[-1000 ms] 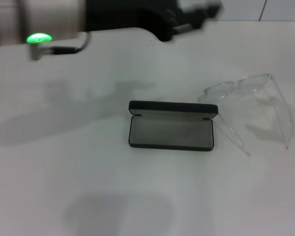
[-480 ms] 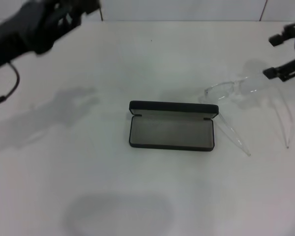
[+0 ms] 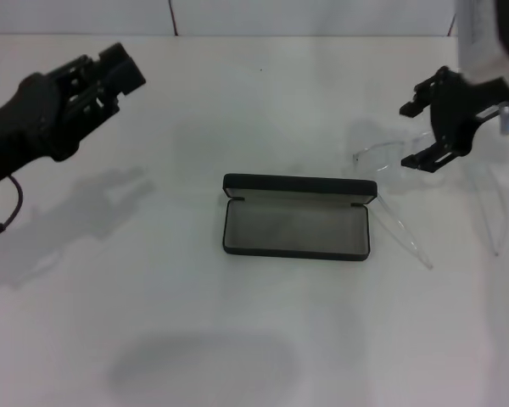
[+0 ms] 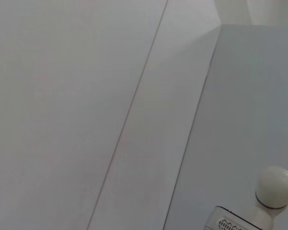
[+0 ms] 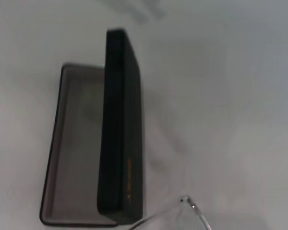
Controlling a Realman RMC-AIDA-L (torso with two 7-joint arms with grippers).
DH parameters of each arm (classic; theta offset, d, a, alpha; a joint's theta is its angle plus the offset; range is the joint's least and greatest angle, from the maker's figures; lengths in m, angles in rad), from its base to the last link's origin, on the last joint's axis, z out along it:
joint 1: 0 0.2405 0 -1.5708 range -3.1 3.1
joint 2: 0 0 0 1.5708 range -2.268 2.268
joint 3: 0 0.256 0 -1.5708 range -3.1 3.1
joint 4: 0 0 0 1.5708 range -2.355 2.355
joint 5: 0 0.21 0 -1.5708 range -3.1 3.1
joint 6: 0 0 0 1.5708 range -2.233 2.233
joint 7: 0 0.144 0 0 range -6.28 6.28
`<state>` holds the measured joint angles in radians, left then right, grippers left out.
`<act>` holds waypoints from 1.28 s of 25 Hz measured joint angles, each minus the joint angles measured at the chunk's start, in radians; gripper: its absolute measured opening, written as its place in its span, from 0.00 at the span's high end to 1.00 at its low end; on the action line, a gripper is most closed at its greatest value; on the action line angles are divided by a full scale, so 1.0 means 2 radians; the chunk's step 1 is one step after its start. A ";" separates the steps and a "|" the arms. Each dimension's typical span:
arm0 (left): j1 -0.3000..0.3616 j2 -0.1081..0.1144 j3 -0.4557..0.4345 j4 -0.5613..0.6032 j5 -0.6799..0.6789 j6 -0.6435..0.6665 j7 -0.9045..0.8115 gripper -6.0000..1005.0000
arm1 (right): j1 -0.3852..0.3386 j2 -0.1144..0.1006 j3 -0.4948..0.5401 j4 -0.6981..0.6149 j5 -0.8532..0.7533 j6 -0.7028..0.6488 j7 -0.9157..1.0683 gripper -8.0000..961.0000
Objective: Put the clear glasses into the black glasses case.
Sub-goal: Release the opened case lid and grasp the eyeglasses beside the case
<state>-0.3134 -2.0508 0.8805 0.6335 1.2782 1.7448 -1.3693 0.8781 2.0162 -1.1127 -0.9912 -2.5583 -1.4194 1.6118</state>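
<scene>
Currently, per the three live views:
Case: black glasses case lying open mid-desk, lid standing upright along the far edge, grey lining facing up, nothing inside.
Case, right wrist view: lid seen edge-on with small orange lettering near one end, grey tray beside it.
Glasses: clear glasses resting on the white desk just right of the case and slightly farther back, front frame toward the far side, both arms unfolded and pointing toward the near edge.
Glasses vs case: left arm running close past the case's right end; contact not discernible.
Glasses, right wrist view: only a corner of the frame in shot, just past the lid's end.
Right tool: right tool at far right, directly over the front frame of the glasses, two dark fingers spread apart, gripping nothing. Contact with the frame not discernible.
Left tool: left tool at far left, raised above the desk, well apart from case and glasses. Fingers partly open; nothing seen in its grip.
Left wrist view: pale panels with a thin seam, plus a white rounded fitting at one corner; no task items in shot.
Shadows: soft arm shadow on the desk at left, another faint patch near the front edge.
</scene>
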 joint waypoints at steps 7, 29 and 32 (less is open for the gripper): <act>0.006 -0.001 0.000 -0.015 -0.001 0.000 0.009 0.66 | 0.010 0.000 -0.017 0.003 -0.005 0.022 0.012 0.19; -0.007 -0.006 -0.009 -0.062 -0.001 -0.027 0.047 0.68 | 0.028 -0.003 -0.020 0.116 -0.017 0.102 -0.014 0.26; -0.007 -0.006 -0.009 -0.064 -0.001 -0.027 0.047 0.68 | 0.029 -0.002 -0.020 0.120 -0.015 0.106 -0.020 0.27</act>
<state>-0.3282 -2.0618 0.8621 0.5047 1.2769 1.6902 -1.2747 0.9369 2.0115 -1.1532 -0.7511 -2.5887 -1.2065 1.5723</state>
